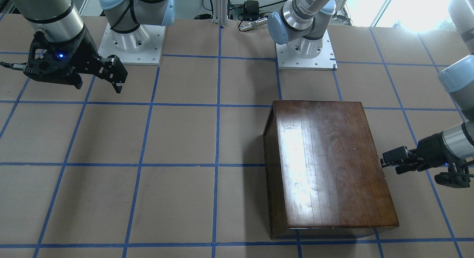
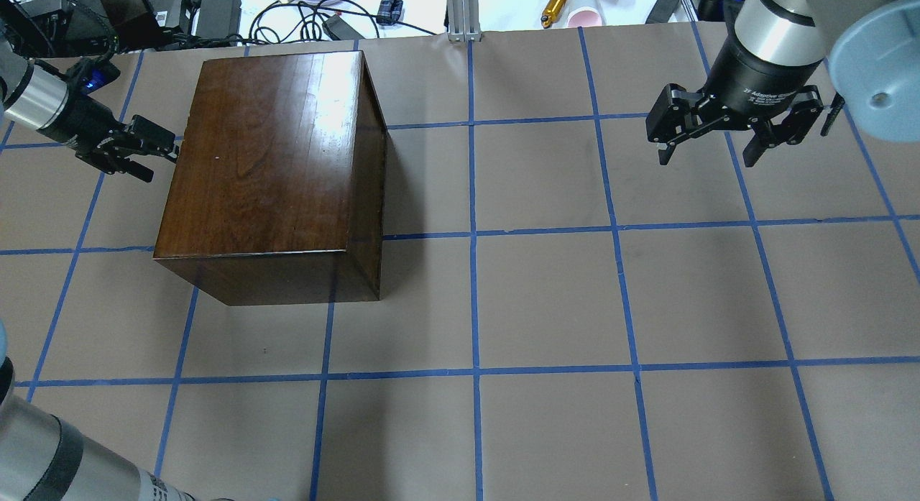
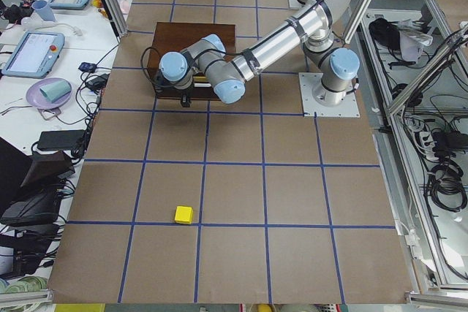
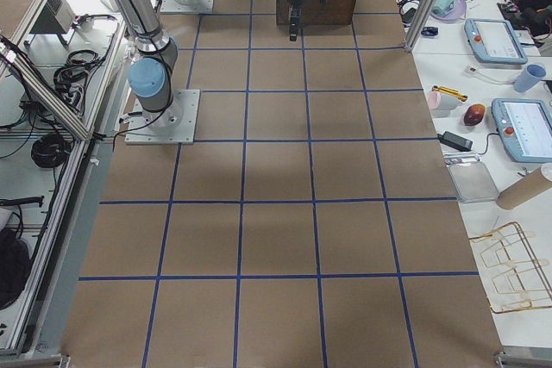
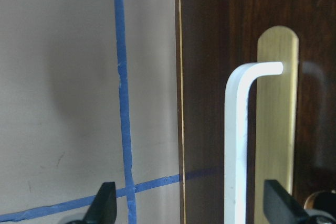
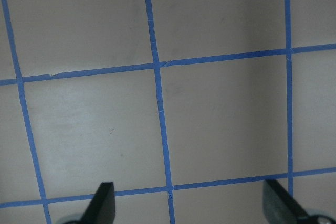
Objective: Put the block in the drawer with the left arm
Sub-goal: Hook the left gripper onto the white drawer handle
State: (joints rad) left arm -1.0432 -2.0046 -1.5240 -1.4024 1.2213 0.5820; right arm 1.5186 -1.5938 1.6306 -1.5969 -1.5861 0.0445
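Observation:
The yellow block point(image 3: 183, 214) lies on the table paper near the table's left end, far from both grippers; it shows only in the exterior left view. The dark brown box point(image 2: 273, 149) stands on the table. Its drawer point(image 5: 210, 103) is shut, with the front panel flush and a pale metal pull point(image 5: 236, 145) on a brass plate. My left gripper point(image 2: 154, 156) is open and empty, level with that front panel, and the pull lies between its fingers point(image 5: 105, 205). My right gripper point(image 2: 708, 156) is open and empty, hanging above the table far to the right.
The two arm bases point(image 1: 305, 54) point(image 1: 131, 47) stand at the robot's side of the table. Cables, chargers and cups point(image 2: 215, 8) lie past the far edge. Blue tape lines grid the brown paper point(image 2: 546, 292).

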